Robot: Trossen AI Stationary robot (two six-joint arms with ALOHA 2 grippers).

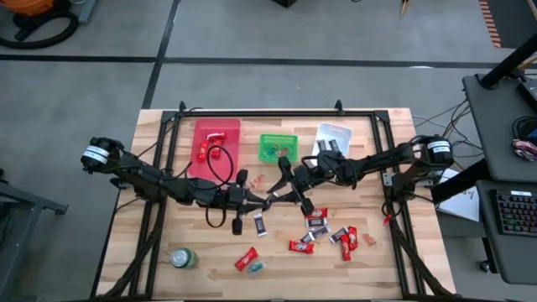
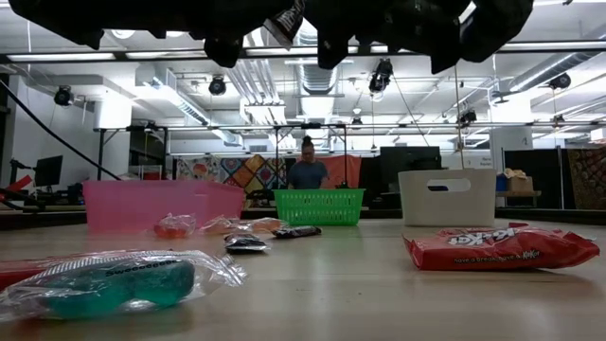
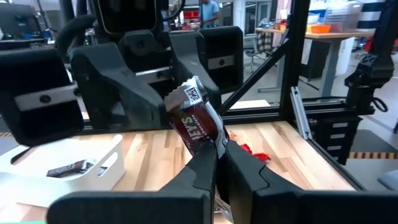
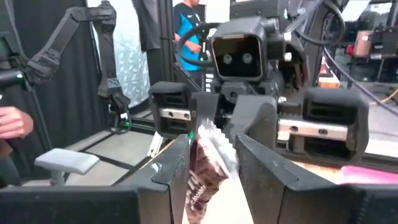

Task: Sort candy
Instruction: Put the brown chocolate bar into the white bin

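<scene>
My left gripper (image 1: 256, 200) (image 3: 221, 149) is shut on a dark brown-and-silver candy (image 3: 196, 118), held above the table's middle. My right gripper (image 1: 284, 186) (image 4: 211, 155) faces it, open. Its two fingers stand on either side of the same candy (image 4: 208, 165); I cannot tell whether they touch it. Several red and dark candies (image 1: 323, 231) lie on the table to the near right. A red candy (image 2: 502, 248) and a teal one (image 2: 114, 284) lie close in the low view. My left gripper pinches one end of the candy's wrapper (image 3: 216, 142) between its two fingers. It comes about level from the table's left. The rest of the candy sticks out past the fingertips, tilted and lifted clear of the table.
A pink bin (image 1: 216, 143), a green basket (image 1: 278, 147) and a white bin (image 1: 331, 141) stand in a row at the far side. A round green can (image 1: 183, 258) stands near the front left. A person (image 2: 308, 169) stands in the room beyond the table.
</scene>
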